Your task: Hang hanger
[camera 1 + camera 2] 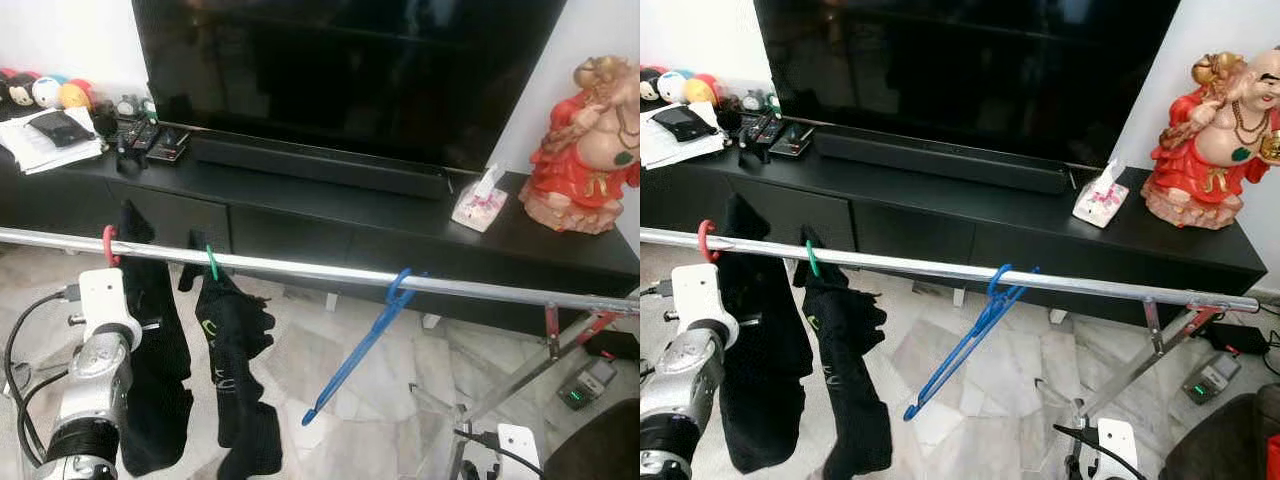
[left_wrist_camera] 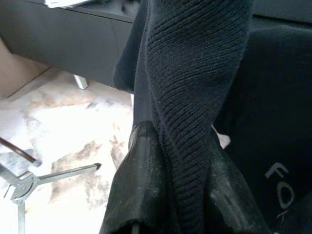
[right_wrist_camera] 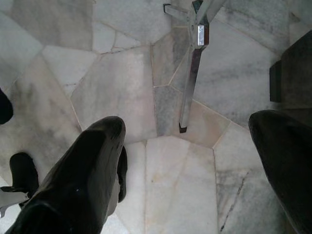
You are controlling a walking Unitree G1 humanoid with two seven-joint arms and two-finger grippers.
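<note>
A big black TV (image 1: 350,70) stands on a long, low black cabinet (image 1: 330,215) against the wall. On the cabinet sit a red and gold statue (image 1: 585,150), a tissue box (image 1: 480,200), some remotes (image 1: 150,138) and a row of little soft toys (image 1: 45,92).

In front of the cabinet a long silver rail (image 1: 940,270) runs across the room, held up by a folding metal stand (image 1: 1140,370) on the marble floor (image 1: 990,370).

Two black clothes (image 1: 200,370) hang from the rail near the robot's left, one on a red hook (image 1: 108,245) and one on a green hook (image 1: 211,263).

The blue hanger (image 1: 365,340) hangs on the rail by its hook, near the middle, tilted with its long end pointing down to the left. Nothing is touching it.

The left gripper (image 2: 178,195) has its jaws closed on a fold of black knitted cloth (image 2: 195,87), which runs down between the two fingers.

The right gripper (image 3: 195,165) hangs low over the floor. Its jaws are wide apart and hold nothing.
</note>
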